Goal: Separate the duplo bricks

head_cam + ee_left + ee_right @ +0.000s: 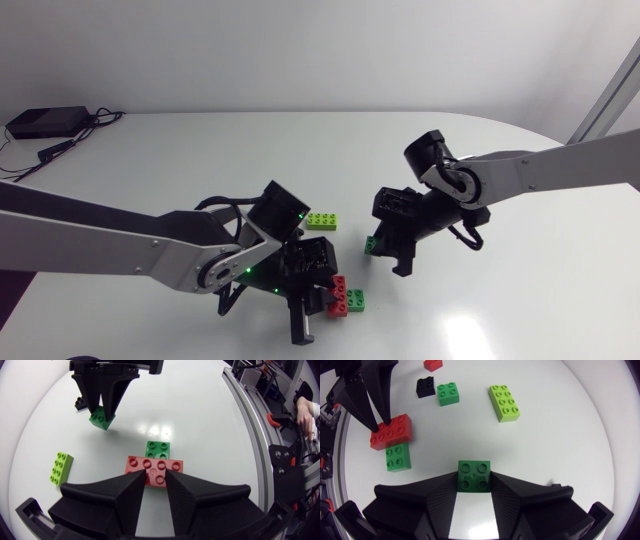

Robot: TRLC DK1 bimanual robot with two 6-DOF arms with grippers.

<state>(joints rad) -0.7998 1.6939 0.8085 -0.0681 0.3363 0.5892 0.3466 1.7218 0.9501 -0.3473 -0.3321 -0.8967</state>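
Note:
My left gripper (pixel 156 480) is shut on the near end of a red brick (pixel 154 471) lying on the table. A green brick (pixel 158 449) is joined to the red brick's far side. In the head view this pair (pixel 345 296) lies front of centre. My right gripper (pixel 474 487) is shut on a dark green brick (pixel 474 476) and holds it a little above the table top, a short way from the red brick (pixel 391 431). The head view shows this dark green brick (pixel 371 245) at the right gripper's tip.
A lime brick (pixel 322 220) lies flat between the two arms. Left of it in the right wrist view lie a black brick (pixel 425 387), a green brick (pixel 448 393) and another red brick (pixel 433 364). A black box (pixel 45 122) with cables sits at the back left.

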